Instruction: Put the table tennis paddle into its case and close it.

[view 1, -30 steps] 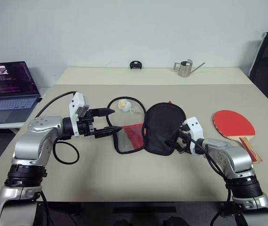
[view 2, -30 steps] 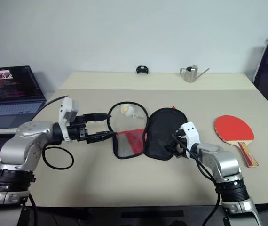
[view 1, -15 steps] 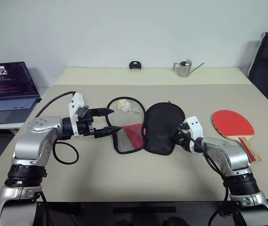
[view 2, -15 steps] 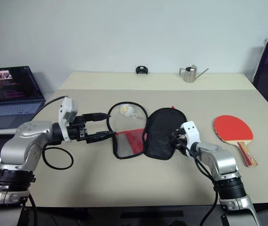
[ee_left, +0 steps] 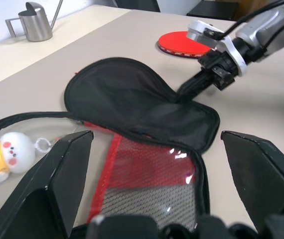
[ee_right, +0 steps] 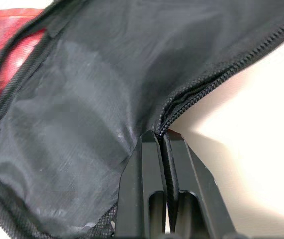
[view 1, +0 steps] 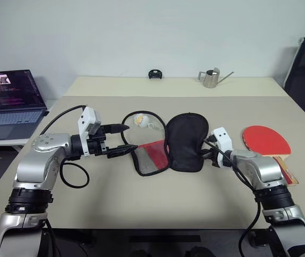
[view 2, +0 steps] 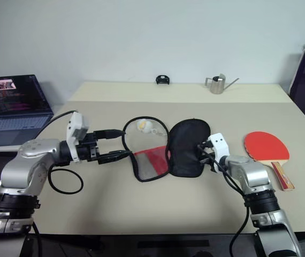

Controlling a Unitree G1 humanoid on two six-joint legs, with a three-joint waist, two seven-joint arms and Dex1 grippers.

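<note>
Right gripper (ee_right: 163, 142) pinching case (view 1: 184, 142), beige table (view 1: 142, 203), possibly office

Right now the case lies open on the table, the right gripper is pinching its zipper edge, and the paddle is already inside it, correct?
Not quite. The paddle lies on the table beyond the right gripper, outside the case, as the left eye view shows. The rest holds.

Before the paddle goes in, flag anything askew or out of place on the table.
The case lies unzipped, its black-lined flap thrown open and its edge pinched in the right tool. The table tennis paddle lies outside, beside that arm. A duck charm rests by the zipper. Nothing is spilled or damaged.
</note>
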